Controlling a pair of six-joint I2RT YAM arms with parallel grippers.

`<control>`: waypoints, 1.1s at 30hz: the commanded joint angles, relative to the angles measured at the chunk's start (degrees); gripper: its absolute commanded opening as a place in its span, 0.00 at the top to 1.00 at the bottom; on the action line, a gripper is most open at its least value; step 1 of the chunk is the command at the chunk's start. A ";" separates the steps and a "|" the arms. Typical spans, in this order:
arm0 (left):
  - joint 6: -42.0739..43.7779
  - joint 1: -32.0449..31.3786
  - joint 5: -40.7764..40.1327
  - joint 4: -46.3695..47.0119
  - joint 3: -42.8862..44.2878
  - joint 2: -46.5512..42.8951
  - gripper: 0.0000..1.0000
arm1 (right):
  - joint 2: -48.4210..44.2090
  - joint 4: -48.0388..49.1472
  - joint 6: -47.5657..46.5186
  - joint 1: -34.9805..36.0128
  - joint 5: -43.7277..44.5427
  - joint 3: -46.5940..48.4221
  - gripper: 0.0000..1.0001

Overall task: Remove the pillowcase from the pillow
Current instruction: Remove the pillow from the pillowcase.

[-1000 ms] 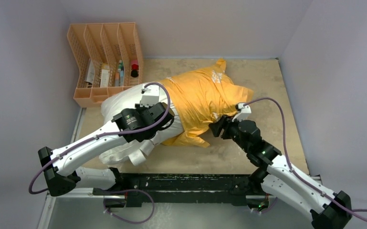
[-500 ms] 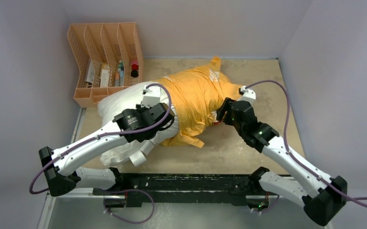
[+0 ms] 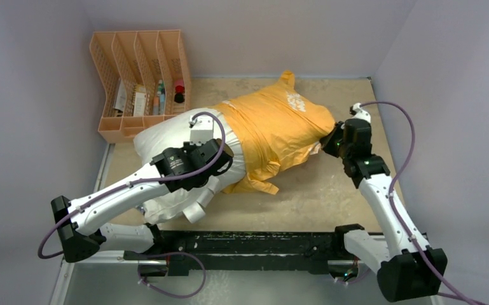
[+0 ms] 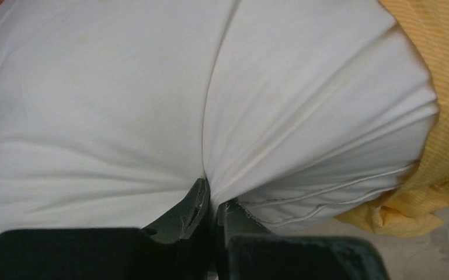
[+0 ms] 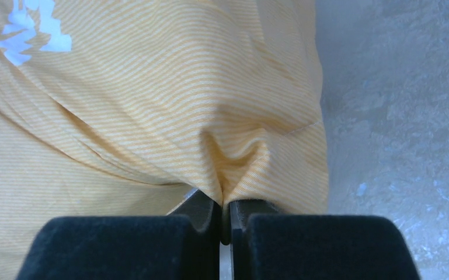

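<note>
- Orange-yellow pillowcase (image 3: 280,130) covers the right half of the pillow (image 3: 162,136), both lying on the counter (image 3: 318,200).
- Left end effector (image 4: 212,201) closed, pinching white pillow fabric.
- Right end effector (image 5: 225,209) closed on a small pillowcase fold.
- Risk: thin pinch may slip out, or pillow drags along if left hold gives.

This is a robot test cell in a lab. Plain grey walls (image 3: 261,38) box in a scuffed beige surface (image 3: 330,190) on three sides. A white-and-black left arm (image 3: 121,194) and right arm (image 3: 388,203) are bolted to a black rail (image 3: 248,244) on the near side of the left tool (image 4: 213,198), and purple cables (image 3: 385,103) loop off them. Beyond that tool, to its left, a peach desk file organiser (image 3: 111,76) holds small items (image 3: 160,96).
</note>
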 commanded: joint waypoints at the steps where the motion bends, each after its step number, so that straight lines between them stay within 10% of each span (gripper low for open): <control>1: -1.40 1.77 -10.23 -12.48 -1.70 -4.43 1.00 | 1.46 -2.65 -5.39 -15.90 5.73 5.98 1.00; 6: -1.37 1.80 -8.78 -12.54 -4.29 -7.36 1.00 | 2.88 -3.39 -3.84 -21.09 -9.32 9.27 1.00; 10: 2.32 1.79 -5.55 -8.53 -5.01 -8.42 1.00 | 2.46 -4.47 -8.05 -21.07 -23.06 11.47 0.74; 14: 6.02 1.79 -2.03 -4.39 -5.50 -8.42 1.00 | -0.23 -11.74 -8.49 -21.08 -12.76 14.07 0.40; 19: 8.70 1.79 0.84 -0.37 -6.42 -8.19 1.00 | -3.01 -9.94 -13.72 -21.02 -21.64 15.56 0.28; 23: 10.51 1.77 2.61 2.50 -7.28 -7.82 1.00 | 4.35 -6.65 -13.44 -20.70 -44.76 14.17 0.26; 31: 10.62 1.62 4.46 3.31 -7.77 -7.77 1.00 | 20.75 -8.81 -19.14 -6.03 -42.47 16.84 0.26; 33: 10.44 1.56 4.70 3.20 -7.71 -7.79 1.00 | 21.98 -10.09 -18.62 -5.89 -35.99 17.26 0.57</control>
